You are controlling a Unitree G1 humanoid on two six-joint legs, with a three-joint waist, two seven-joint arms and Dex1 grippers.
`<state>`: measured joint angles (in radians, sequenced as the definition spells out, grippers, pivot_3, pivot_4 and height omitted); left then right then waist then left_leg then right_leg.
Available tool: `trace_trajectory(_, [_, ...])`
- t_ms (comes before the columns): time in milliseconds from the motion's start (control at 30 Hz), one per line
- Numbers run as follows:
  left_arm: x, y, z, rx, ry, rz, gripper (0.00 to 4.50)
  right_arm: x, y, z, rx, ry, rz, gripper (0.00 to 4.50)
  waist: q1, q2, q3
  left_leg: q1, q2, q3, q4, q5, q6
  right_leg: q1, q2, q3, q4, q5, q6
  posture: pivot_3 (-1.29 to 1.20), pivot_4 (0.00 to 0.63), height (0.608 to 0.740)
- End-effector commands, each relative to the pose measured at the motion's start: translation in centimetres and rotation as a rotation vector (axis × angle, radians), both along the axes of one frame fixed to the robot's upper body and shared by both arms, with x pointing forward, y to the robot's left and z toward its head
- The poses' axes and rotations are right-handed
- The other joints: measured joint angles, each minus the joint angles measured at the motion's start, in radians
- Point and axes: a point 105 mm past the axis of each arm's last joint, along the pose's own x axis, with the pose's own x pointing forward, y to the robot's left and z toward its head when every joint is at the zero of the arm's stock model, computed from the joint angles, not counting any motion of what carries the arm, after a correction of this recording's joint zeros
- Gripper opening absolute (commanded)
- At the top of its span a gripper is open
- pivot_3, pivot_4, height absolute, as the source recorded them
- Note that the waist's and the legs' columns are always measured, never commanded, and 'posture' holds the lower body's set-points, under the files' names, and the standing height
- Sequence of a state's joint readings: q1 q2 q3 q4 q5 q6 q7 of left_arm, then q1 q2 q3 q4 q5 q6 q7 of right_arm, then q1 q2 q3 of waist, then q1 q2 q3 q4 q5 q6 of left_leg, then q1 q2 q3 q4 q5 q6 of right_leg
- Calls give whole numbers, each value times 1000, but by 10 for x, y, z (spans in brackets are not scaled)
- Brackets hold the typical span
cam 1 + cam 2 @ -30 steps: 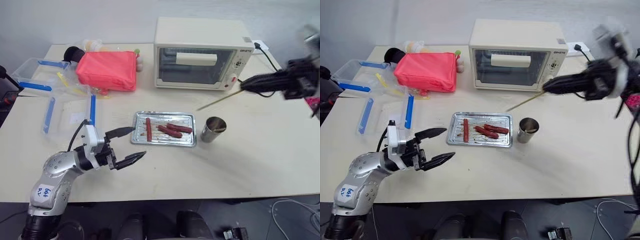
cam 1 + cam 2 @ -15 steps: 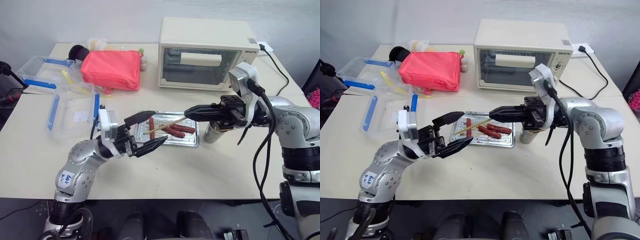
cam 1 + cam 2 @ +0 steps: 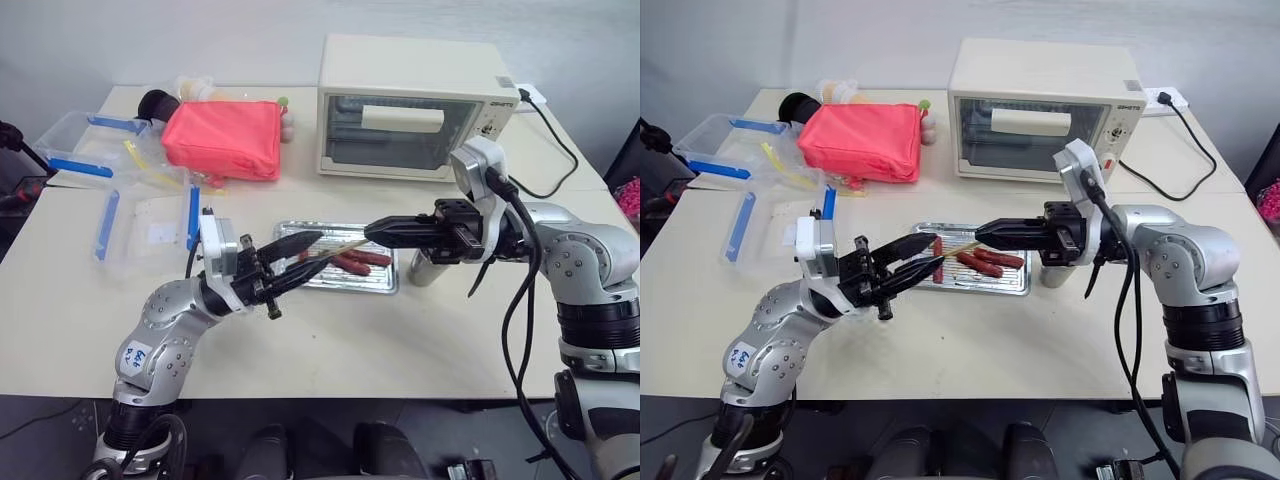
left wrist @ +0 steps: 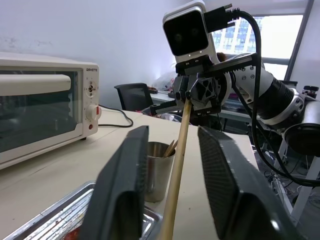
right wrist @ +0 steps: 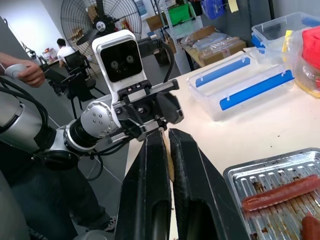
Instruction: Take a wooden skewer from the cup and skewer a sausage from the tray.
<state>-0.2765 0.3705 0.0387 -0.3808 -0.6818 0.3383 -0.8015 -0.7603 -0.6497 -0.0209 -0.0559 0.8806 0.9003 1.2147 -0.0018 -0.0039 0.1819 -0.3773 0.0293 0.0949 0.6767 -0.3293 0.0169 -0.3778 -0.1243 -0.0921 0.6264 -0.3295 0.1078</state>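
Spanning the gap between the two arms, the thin pale wooden skewer [image 3: 962, 248] hangs above the shiny ridged tray [image 3: 922, 284], where smooth reddish-brown sausages [image 3: 1000, 259] lie. The right gripper [image 3: 985, 234] reaches level from the right, its black fingers clenched on one end of the stick. The left gripper [image 3: 930, 254] points forward and slightly up from the left; its fingers [image 4: 125, 190] flank the skewer's other end with a little space on each side, so a grasp cannot be told. The plain metal cup [image 4: 157, 170], with more sticks inside, stands just beside the tray. Behind stand a cream toaster oven [image 3: 1035, 105], a red pouch [image 3: 855, 140] and clear boxes with blue clips [image 3: 735, 200].
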Motion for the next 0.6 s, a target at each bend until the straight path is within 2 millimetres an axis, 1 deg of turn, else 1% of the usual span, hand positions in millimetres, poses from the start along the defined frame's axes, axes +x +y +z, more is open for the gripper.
trace_trajectory(33, [-6,-3,10,-17,-51,-15,458,-7,-1,15,46,-61,14,0,0,0,0,0,0,0,0,0,0,0,0,0,0,0,0,0,150,740])
trace_trajectory(67, [-6,-3,10,-17,-51,-14,176,-7,-1,14,46,-60,14,0,0,0,0,0,0,0,0,0,0,0,0,0,0,0,0,0,150,740])
trace_trajectory(100, [-6,-2,10,-23,-49,-10,38,-7,-1,14,50,-58,13,0,0,0,0,0,0,0,0,0,0,0,0,0,0,0,0,0,150,740])
trace_trajectory(267, [-4,-2,9,-29,-23,1,38,-5,-1,15,59,-55,7,0,0,0,0,0,0,0,0,0,0,0,0,0,0,0,0,0,150,740])
trace_trajectory(300, [-5,-2,7,-27,20,-22,38,-5,-1,14,60,-55,6,0,0,0,0,0,0,0,0,0,0,0,0,0,0,0,0,0,150,740])
trace_trajectory(400, [-7,-3,10,-36,56,-43,618,-5,-1,14,61,-55,6,0,0,0,0,0,0,-1,0,0,0,0,0,0,0,0,0,0,150,740])
trace_trajectory(600, [-9,-3,12,-36,48,-59,2479,-5,0,13,65,-54,8,0,0,0,0,0,0,-1,0,0,0,0,0,1,-1,0,0,0,150,740])
